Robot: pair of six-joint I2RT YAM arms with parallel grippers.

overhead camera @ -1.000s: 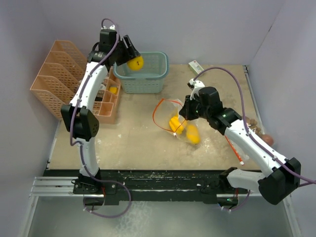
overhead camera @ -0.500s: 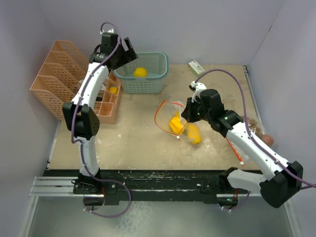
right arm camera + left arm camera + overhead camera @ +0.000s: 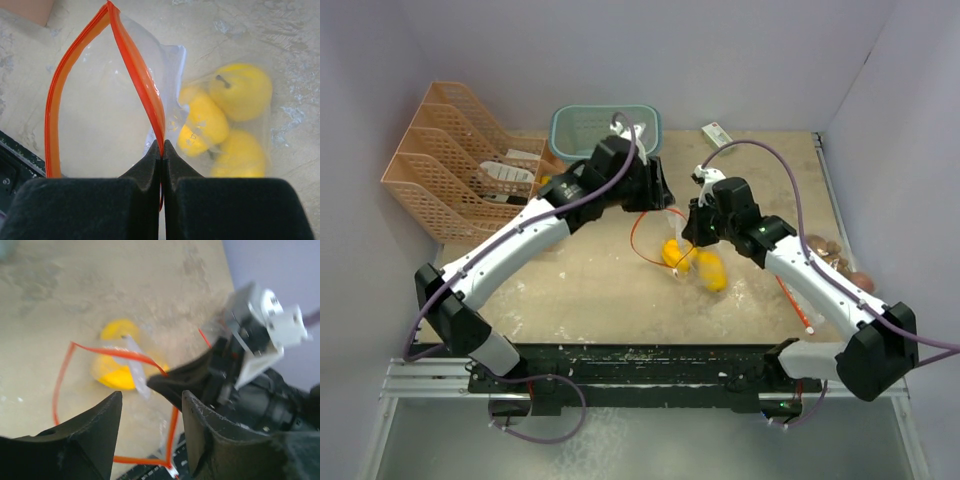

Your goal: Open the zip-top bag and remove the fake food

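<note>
The clear zip-top bag (image 3: 672,238) with its orange zip rim (image 3: 135,75) lies mid-table, its mouth spread open. Inside it sit three glossy yellow fake food fruits (image 3: 240,90) (image 3: 708,270). My right gripper (image 3: 162,145) (image 3: 692,232) is shut on the orange rim and holds one side of it up. My left gripper (image 3: 150,405) (image 3: 662,198) hangs open just above the bag's mouth, with nothing between its fingers (image 3: 95,435). One yellow fruit (image 3: 117,375) shows through the opening below it. A brown ball cluster (image 3: 828,248) lies on the table at the right.
A teal basket (image 3: 582,128) stands at the back, partly behind my left arm. An orange file rack (image 3: 440,160) fills the back left. A white-green box (image 3: 717,133) lies at the back right. The right gripper's black body (image 3: 250,385) is close beside my left fingers.
My left gripper opened over the basket and let a yellow fruit fall into it. The left arm then swung right toward the bag's mouth. The right gripper kept hold of the rim.
</note>
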